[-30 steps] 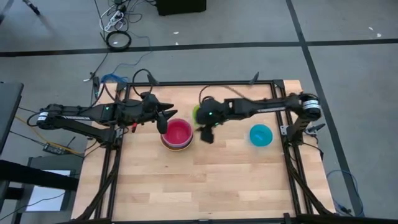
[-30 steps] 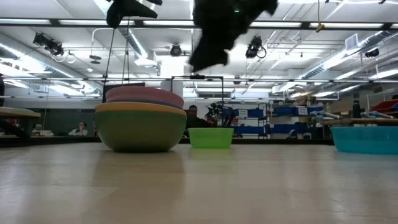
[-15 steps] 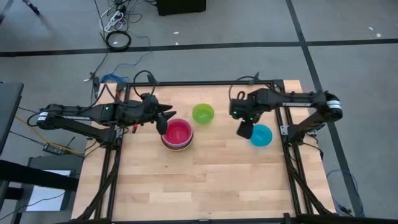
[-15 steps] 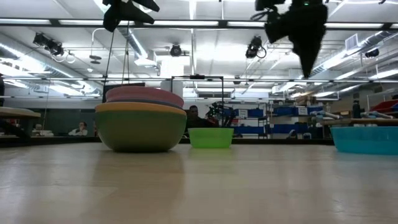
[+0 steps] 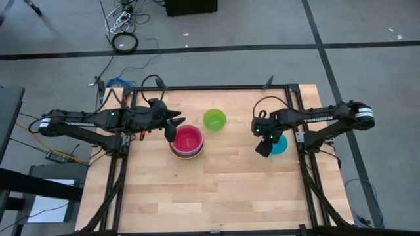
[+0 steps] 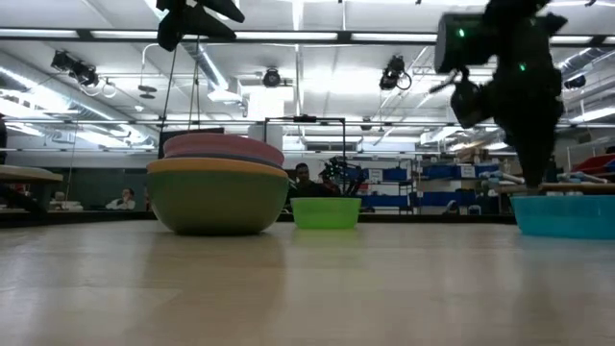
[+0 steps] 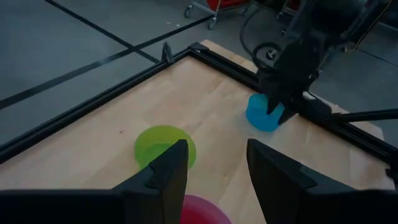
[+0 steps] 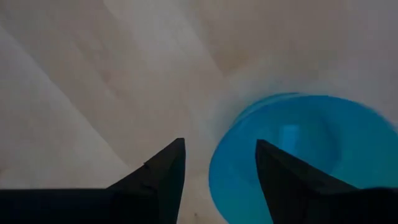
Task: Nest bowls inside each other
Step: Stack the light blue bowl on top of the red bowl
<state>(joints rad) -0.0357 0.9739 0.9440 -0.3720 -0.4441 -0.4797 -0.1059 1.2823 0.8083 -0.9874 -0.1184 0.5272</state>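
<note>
A stack of nested bowls stands left of the table's middle. A red bowl shows on top in the high view; in the low view the stack is dark green at the bottom, then orange, with pink at the rim. A lime green bowl stands alone behind it. At the right stands a teal bowl. My right gripper points down, open, just above the teal bowl's left rim. High over the stack's far-left side my left gripper hangs open.
Black frame rails run along the table's sides and back, close to the teal bowl. Bare wood fills the near half of the table. In the low view, people sit in the room beyond the table.
My right gripper has swung from beside the stack and the lime green bowl toward the table's right edge and come down over the teal bowl. On the way it has tipped until its fingers point down. The bowls have not moved.
</note>
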